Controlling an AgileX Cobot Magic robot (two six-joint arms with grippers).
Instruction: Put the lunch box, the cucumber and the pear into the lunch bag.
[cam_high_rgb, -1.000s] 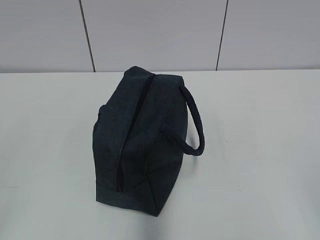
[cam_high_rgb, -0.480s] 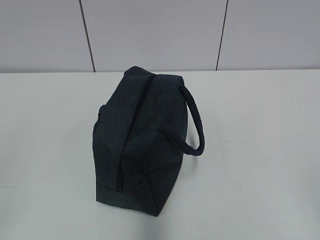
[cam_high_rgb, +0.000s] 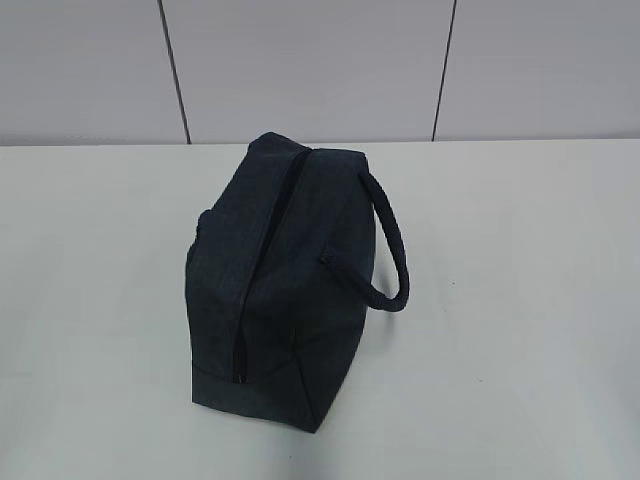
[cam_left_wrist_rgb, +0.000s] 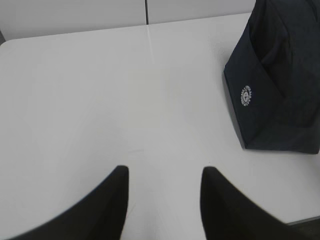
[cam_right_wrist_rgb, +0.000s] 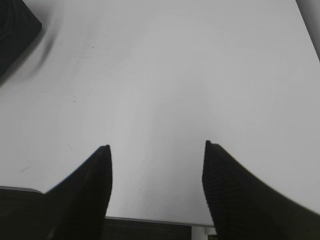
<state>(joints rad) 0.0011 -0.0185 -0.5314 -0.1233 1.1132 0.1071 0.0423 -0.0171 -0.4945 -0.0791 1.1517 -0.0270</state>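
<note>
Lunch bag (cam_high_rgb: 275, 290) upright, zipper line running near-to-far.

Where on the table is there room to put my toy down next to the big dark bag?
Bare table lies on both sides of the lunch bag: a wide patch left of it, another right of its loop handle. The strip behind it, toward the wall, is narrower. Nowhere looks crowded.

The lunch bag (cam_high_rgb: 275, 280) stood alone in the middle of the white table, dark navy and boxy, its top zipper (cam_high_rgb: 268, 262) running closed along the ridge. Its padded loop handle (cam_high_rgb: 392, 245) hung out to the right. A small round white emblem (cam_left_wrist_rgb: 245, 95) marked one end panel.
</note>
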